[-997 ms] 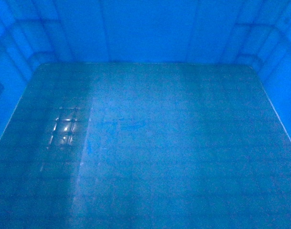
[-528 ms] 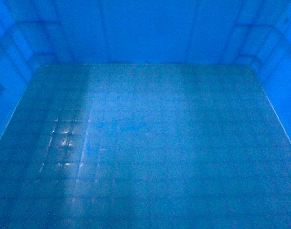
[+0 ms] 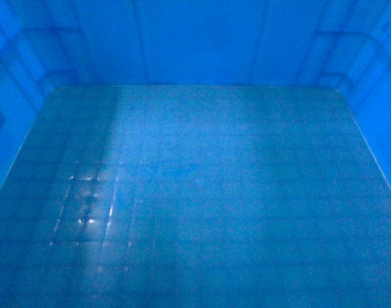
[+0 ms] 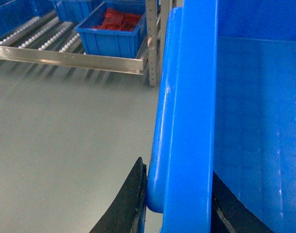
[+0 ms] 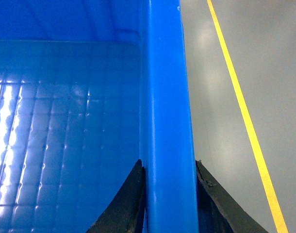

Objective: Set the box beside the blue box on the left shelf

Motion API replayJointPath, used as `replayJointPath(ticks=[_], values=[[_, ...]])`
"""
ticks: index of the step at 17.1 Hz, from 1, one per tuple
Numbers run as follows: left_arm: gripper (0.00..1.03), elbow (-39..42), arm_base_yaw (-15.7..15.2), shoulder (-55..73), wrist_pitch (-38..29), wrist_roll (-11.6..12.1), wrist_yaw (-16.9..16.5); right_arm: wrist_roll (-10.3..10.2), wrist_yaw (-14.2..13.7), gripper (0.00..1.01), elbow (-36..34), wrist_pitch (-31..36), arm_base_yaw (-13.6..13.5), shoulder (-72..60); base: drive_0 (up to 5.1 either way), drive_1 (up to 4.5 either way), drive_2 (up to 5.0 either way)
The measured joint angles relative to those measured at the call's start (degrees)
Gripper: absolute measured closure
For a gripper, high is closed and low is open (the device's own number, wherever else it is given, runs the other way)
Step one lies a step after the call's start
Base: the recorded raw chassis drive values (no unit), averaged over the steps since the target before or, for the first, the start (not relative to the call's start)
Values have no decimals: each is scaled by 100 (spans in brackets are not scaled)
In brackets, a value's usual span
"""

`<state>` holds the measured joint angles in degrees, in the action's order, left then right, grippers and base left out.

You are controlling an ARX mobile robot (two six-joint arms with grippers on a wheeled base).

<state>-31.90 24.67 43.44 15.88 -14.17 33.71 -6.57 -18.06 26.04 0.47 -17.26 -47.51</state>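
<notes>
Crate floor fills the head view, the box (image 3: 202, 192) wall to wall, faint grid and a glint at lower left; left gripper (image 4: 177, 204) has its black fingers (image 4: 131, 204) clamped across the box's left rim, one outside, one inside; right gripper (image 5: 168, 199) pinches the right rim the same way; grey floor (image 4: 65, 136) lies below; a roller shelf (image 4: 70, 58) ahead carries another blue bin (image 4: 111, 39) holding red items (image 4: 120, 20); a yellow line (image 5: 245, 116) runs along the right.

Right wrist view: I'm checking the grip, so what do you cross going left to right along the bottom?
Crate floor → inner finger → crate rim → outer finger → grey floor → yellow line.
</notes>
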Motion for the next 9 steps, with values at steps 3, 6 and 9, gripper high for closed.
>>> replayJointPath(ticks=[3, 6, 9], values=[[83, 0, 0, 2, 17, 0, -2, 0, 2, 79, 0, -20, 0, 0, 5, 407, -396], [83, 0, -2, -4, 0, 0, 7, -2, 0, 79, 0, 2, 0, 0, 1, 402, -401], [83, 0, 0, -4, -7, 0, 17, -2, 2, 79, 0, 0, 0, 0, -8, 394, -409]])
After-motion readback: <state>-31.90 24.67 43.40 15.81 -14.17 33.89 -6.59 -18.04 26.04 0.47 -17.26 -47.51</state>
